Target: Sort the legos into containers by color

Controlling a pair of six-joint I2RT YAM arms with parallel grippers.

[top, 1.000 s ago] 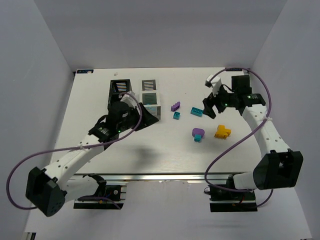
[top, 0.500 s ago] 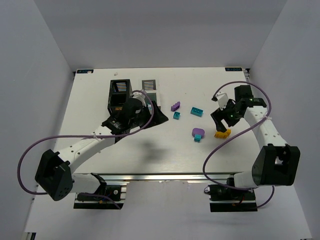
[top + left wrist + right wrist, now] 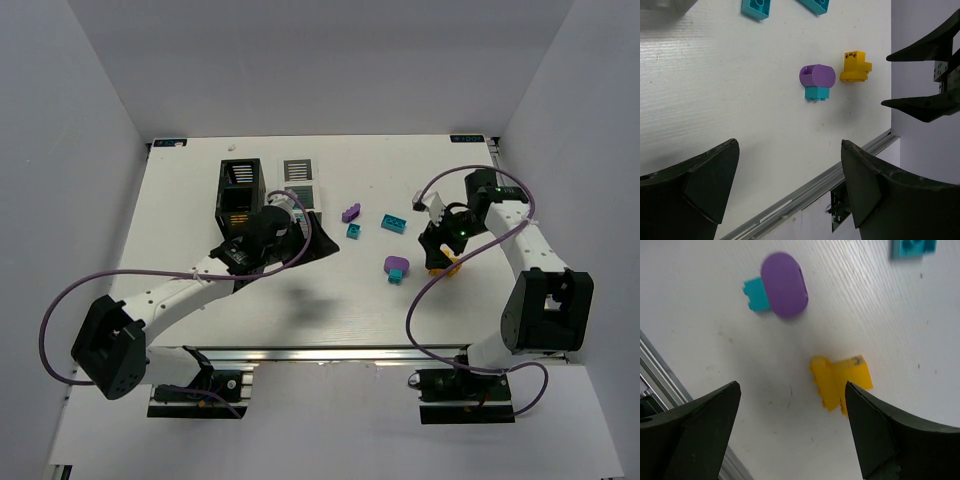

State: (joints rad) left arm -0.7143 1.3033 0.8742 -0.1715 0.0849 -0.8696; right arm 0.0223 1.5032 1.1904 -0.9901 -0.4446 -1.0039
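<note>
Here the right pincer (image 3: 792, 387), apart like the left pincer (image 3: 789, 145), hung over the yellow brick (image 3: 840, 385): likely light, stiff, slick, best gripped across its flat sides.

The right fingers (image 3: 436, 246) hang over a yellow brick (image 3: 452, 264) on the tabletop (image 3: 180, 240). A teal brick (image 3: 394, 222) lies at ten o'clock from it. The left fingers (image 3: 320, 238) sit at five o'clock from the white bin (image 3: 297, 168).

Yellow lego (image 3: 840, 382), purple-teal lego (image 3: 782, 285) and teal brick (image 3: 394, 222) lie right of black container (image 3: 240, 190) and white container (image 3: 297, 170).
</note>
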